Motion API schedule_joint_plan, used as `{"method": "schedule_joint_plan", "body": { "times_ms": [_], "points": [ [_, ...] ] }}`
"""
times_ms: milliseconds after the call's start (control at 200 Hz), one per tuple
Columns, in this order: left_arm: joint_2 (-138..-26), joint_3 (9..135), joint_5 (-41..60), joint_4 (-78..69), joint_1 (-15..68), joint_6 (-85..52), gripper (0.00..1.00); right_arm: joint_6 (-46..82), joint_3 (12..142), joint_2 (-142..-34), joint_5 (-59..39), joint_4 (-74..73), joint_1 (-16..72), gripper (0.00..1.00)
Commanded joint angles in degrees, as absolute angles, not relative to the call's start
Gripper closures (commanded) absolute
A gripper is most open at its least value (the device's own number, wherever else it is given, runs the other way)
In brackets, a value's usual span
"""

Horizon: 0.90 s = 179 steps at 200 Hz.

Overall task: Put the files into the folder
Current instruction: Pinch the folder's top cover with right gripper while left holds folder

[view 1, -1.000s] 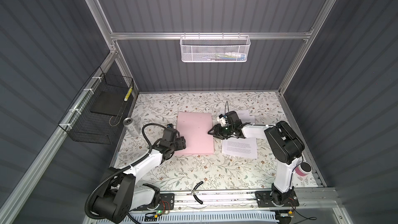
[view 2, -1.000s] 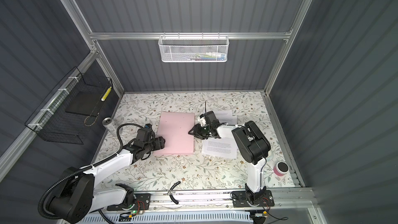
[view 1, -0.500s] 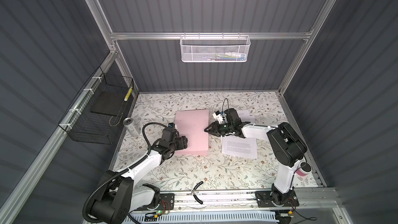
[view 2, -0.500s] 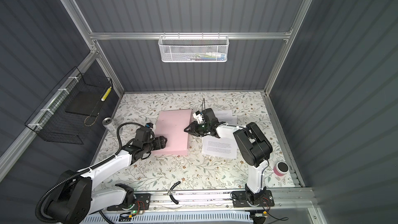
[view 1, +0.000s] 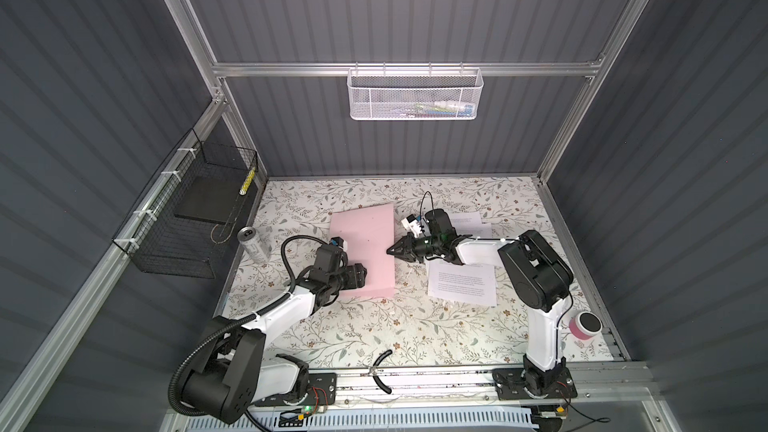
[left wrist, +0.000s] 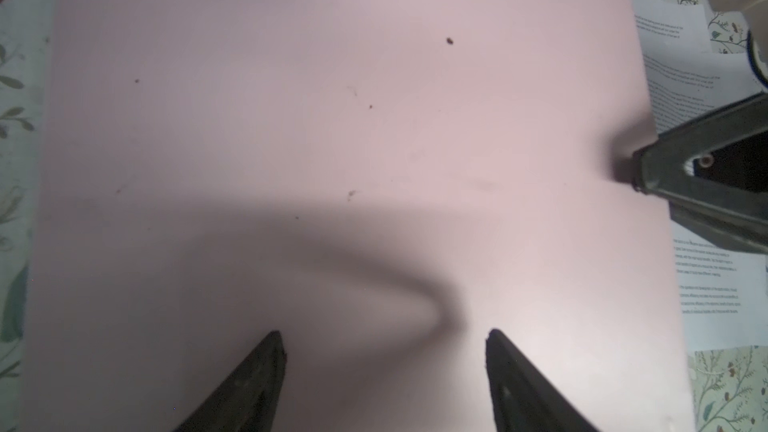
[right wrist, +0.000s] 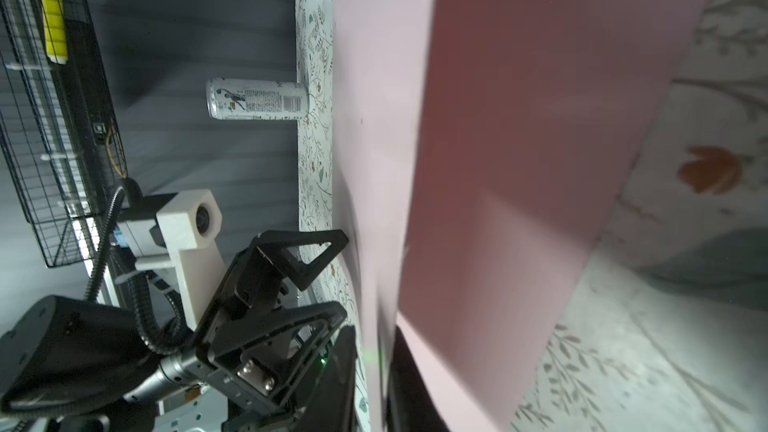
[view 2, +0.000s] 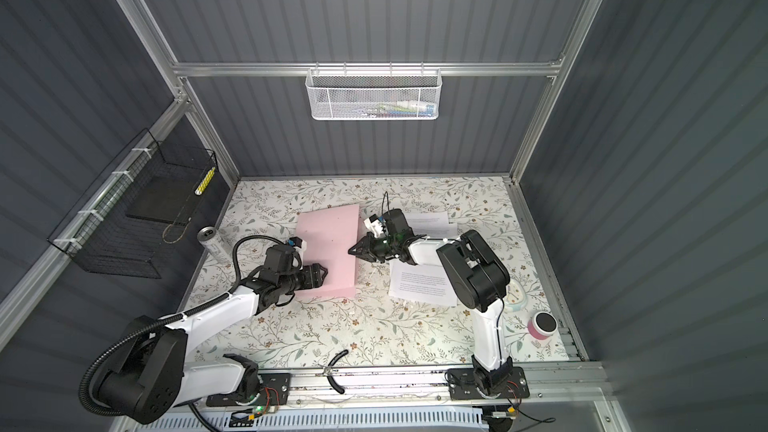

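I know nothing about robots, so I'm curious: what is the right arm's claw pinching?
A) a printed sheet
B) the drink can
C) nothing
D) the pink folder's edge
D: the right gripper is shut on the side edge of the folder, with its top cover raised in the right wrist view; the files lie apart from it.

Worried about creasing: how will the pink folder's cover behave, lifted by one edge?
Probably fairly stiff: the folder cover looks nearly flat where the right gripper pinches its edge. Thin, so likely light and slidable; the open left gripper above could steady it.
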<state>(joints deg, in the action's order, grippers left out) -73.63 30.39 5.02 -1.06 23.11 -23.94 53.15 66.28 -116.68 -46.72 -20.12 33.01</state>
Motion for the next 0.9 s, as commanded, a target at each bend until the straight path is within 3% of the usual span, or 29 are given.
{"method": "schedule_joint_plan", "body": {
  "times_ms": [0, 70, 230, 340, 635, 891],
  "points": [
    [-74.0, 31.4, 7.0, -0.3, 23.1, -22.7, 0.23, 54.1, 69.0, -117.8, -48.3, -21.3, 33.7, 1.0],
    [-72.4, 31.5, 7.2, 0.4, 23.2, -22.3, 0.21, 53.7, 69.5, -117.4, -47.8, -20.0, 33.6, 1.0],
    [-66.2, 33.8, 3.0, 6.2, 23.8, -19.6, 0.05, 52.7, 70.2, -115.6, -46.6, -15.3, 33.0, 1.0],
    [-63.1, 35.8, -3.2, 10.5, 27.9, -17.4, 0.02, 51.5, 71.8, -115.0, -45.8, -8.3, 32.3, 1.0],
    [-56.6, 34.4, -33.4, 10.4, 53.3, -16.2, 0.04, 52.4, 72.9, -114.9, -45.9, -1.0, 31.4, 1.0],
    [-70.8, 39.6, -49.3, 13.1, 68.0, -11.7, 0.04, 56.5, 71.7, -112.4, -46.8, -1.2, 29.1, 1.0]
  ]
}}
